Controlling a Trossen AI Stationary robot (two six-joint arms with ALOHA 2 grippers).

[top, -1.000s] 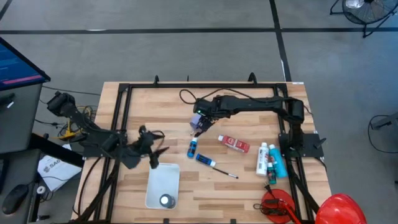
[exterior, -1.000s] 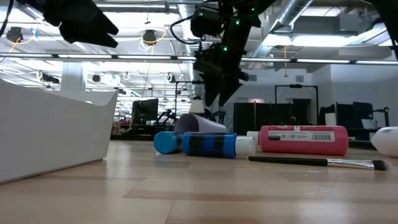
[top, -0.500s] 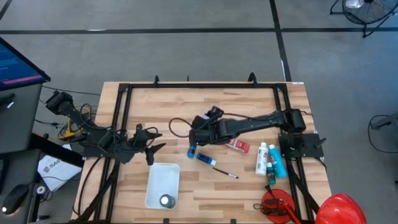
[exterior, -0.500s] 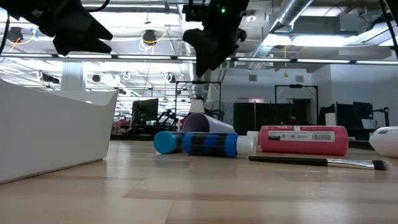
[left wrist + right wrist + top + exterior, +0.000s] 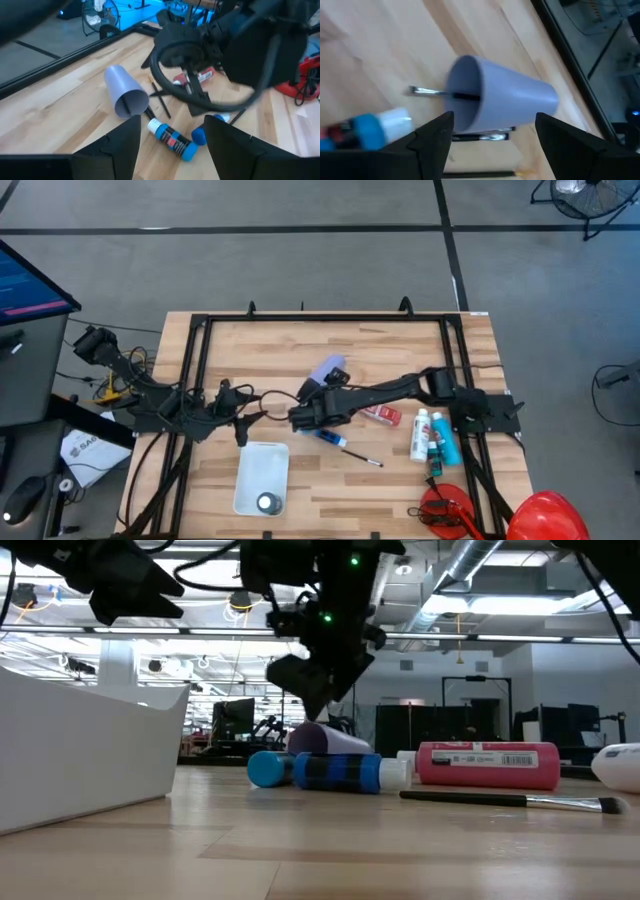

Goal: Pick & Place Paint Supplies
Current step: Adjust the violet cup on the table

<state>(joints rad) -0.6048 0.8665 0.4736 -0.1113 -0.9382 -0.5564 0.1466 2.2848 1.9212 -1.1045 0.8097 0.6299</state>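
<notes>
Two grippers: the right gripper (image 5: 303, 416) is at work and the left gripper (image 5: 238, 412) waits
Landmark: a lavender cup (image 5: 331, 369) lying on its side on the table
Right gripper, place: hanging in the air just beside the cup, above the blue bottles on the cup's near side
Right gripper, state: fingers spread wide with nothing between them
Left gripper, place: well apart from the cup, off on the side where the white tray (image 5: 262, 470) lies
Left gripper, state: fingers apart and carrying nothing
Nearest supplies: a dark blue bottle (image 5: 335, 772) and a light blue bottle (image 5: 265, 769), both flat on the wood just beside the cup
Other supplies: a red bottle (image 5: 487, 765) near the cup on its far side from the tray, and a long brush (image 5: 510, 800) in front of that bottle
Farther supplies: a cluster of bottles (image 5: 433, 435) well apart from the cup, toward the right arm's base
At the cup mouth: thin brushes (image 5: 427, 91) lie at the opening, and one reaches inside
Key relation: the cup lies just ahead of the right gripper's open fingers, its mouth toward the blue bottles
Nearer arm: the right one, by far
Likely step: lowering onto the cup
</notes>
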